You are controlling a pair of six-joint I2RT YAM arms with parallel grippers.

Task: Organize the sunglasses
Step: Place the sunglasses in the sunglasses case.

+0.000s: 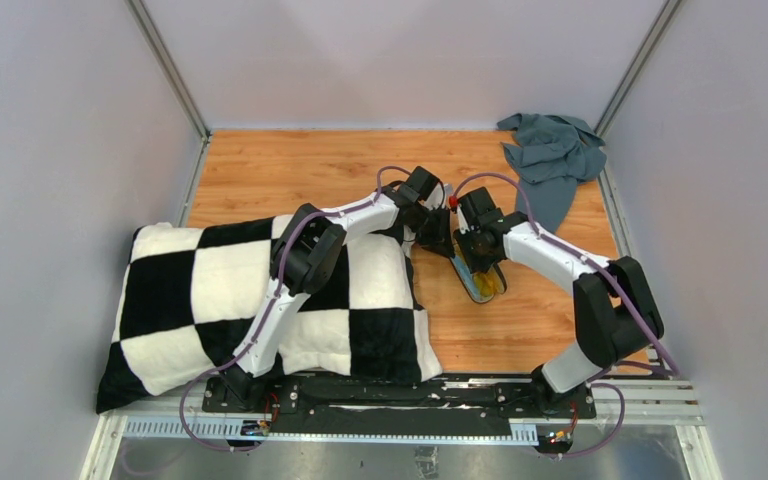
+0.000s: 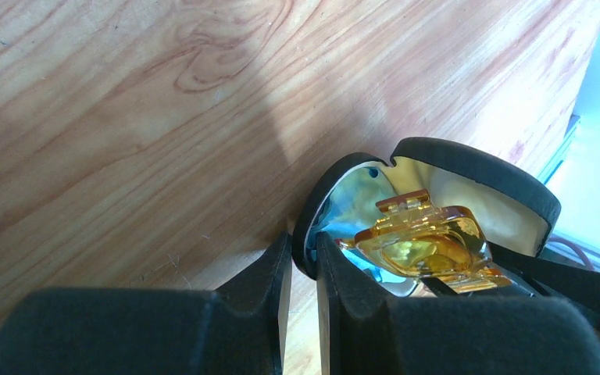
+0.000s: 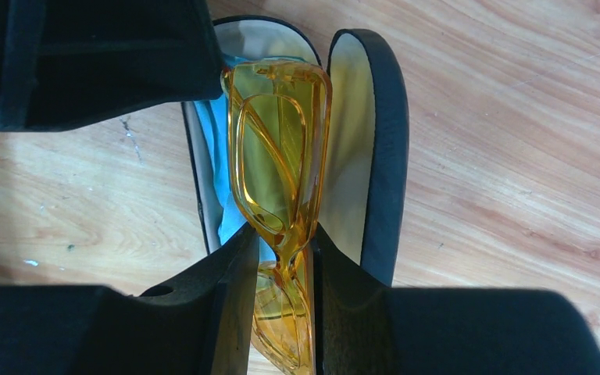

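The folded amber sunglasses stand on edge inside the open black case, over a light-blue cloth lying in it. My right gripper is shut on the sunglasses at their bridge. My left gripper is opening around the rim of the case's near half; the sunglasses show just beyond it. In the top view both grippers meet over the case on the wooden table, right of the pillow.
A black-and-white checkered pillow lies under my left arm at the left. A grey-blue cloth is crumpled in the back right corner. Grey walls enclose the wooden tabletop.
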